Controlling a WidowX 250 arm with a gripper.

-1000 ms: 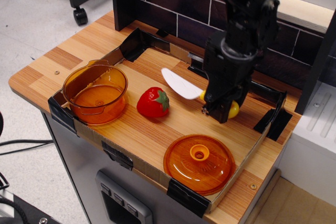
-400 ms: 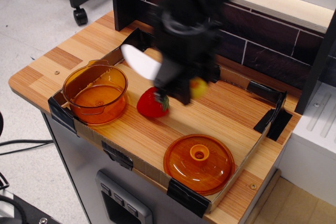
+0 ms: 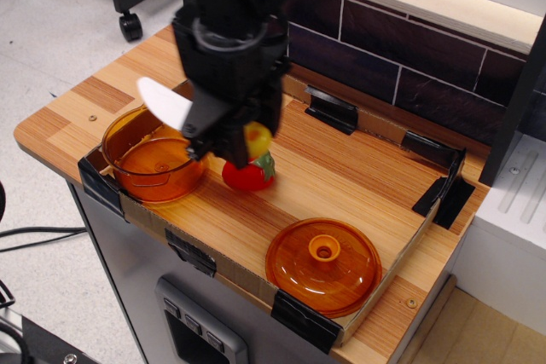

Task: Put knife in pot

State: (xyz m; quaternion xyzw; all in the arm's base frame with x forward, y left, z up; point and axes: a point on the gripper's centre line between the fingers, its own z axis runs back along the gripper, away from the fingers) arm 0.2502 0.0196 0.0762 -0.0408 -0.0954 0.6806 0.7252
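Note:
My black gripper [image 3: 223,138] is shut on the knife [image 3: 166,103]. The knife's white rounded blade sticks out to the left and its yellow handle [image 3: 258,138] shows at the right of the fingers. The knife is held in the air, with the blade tip over the back rim of the translucent orange pot [image 3: 154,156]. The pot stands at the left end of the wooden tray and holds nothing that I can see.
A red toy strawberry [image 3: 249,175] lies just below the gripper, partly hidden by it. The flat orange lid [image 3: 323,264] with a knob lies at the front right. Brown cardboard walls [image 3: 331,112] edge the tray. A dark brick wall stands behind.
The gripper has carried the knife from the right of the tray to the left, past the strawberry, until the blade hangs over the pot's rim.

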